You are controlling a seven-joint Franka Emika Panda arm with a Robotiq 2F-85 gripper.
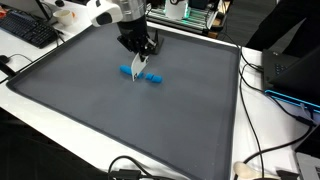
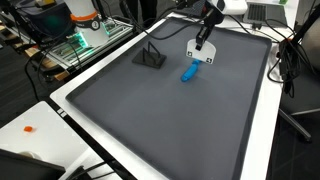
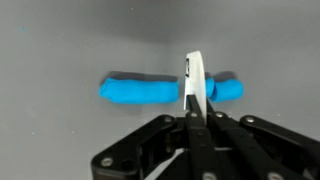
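Note:
My gripper (image 3: 196,110) is shut on a thin white flat piece (image 3: 195,78), seen edge-on in the wrist view and standing out past the fingertips. The piece reaches down between separate blue lumps that lie flat on the dark grey mat (image 3: 60,40). In both exterior views the gripper (image 1: 138,55) (image 2: 201,40) points down over the mat's far part. The white piece (image 1: 136,71) (image 2: 196,50) is right between the blue lumps (image 1: 152,78) (image 2: 188,71). Whether the piece touches the blue lumps I cannot tell.
The mat (image 1: 120,120) has a raised dark rim on a white table. A small black stand (image 2: 150,57) sits on the mat near the gripper. A keyboard (image 1: 30,32) and cables (image 1: 262,160) lie outside the rim. A small orange item (image 2: 30,128) lies on the table.

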